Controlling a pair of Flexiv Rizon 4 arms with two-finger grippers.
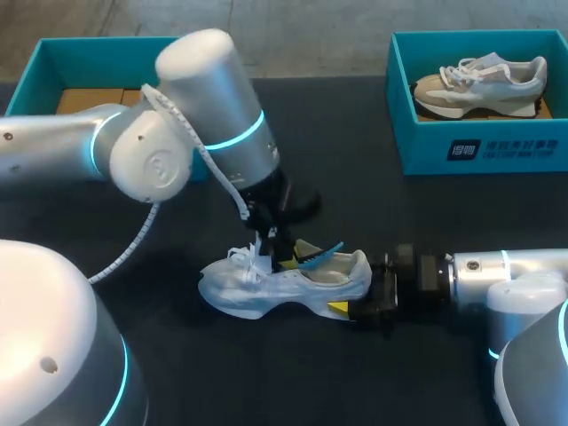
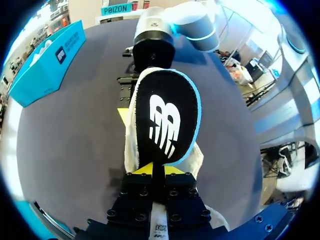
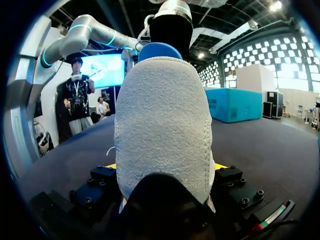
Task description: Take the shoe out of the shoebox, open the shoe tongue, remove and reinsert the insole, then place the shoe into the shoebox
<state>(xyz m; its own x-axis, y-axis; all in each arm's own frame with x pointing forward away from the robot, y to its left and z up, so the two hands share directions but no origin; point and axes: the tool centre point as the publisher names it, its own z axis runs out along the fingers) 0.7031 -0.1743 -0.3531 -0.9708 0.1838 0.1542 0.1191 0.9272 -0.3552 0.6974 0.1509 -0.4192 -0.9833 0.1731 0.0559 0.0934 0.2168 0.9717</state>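
A white shoe [image 1: 284, 284] lies on its sole on the dark table, toe to the left. My right gripper [image 1: 355, 306] clamps its heel [image 3: 162, 125] from both sides, a yellow tip against each flank. My left gripper [image 1: 282, 253] hangs just above the shoe's opening, shut on one end of the insole [image 1: 318, 253]. In the left wrist view the insole [image 2: 167, 117] is black with a blue rim and white mark, standing out ahead of the left gripper [image 2: 159, 175] over the shoe [image 2: 132, 145]. Its blue edge [image 3: 159, 50] peeks over the heel in the right wrist view.
A teal shoebox [image 1: 44, 67] stands at the back left, partly behind my left arm. Another teal box [image 1: 484, 146] at the back right holds a second beige and white shoe [image 1: 479, 84]. Dark table surface lies between the boxes and in front of the shoe.
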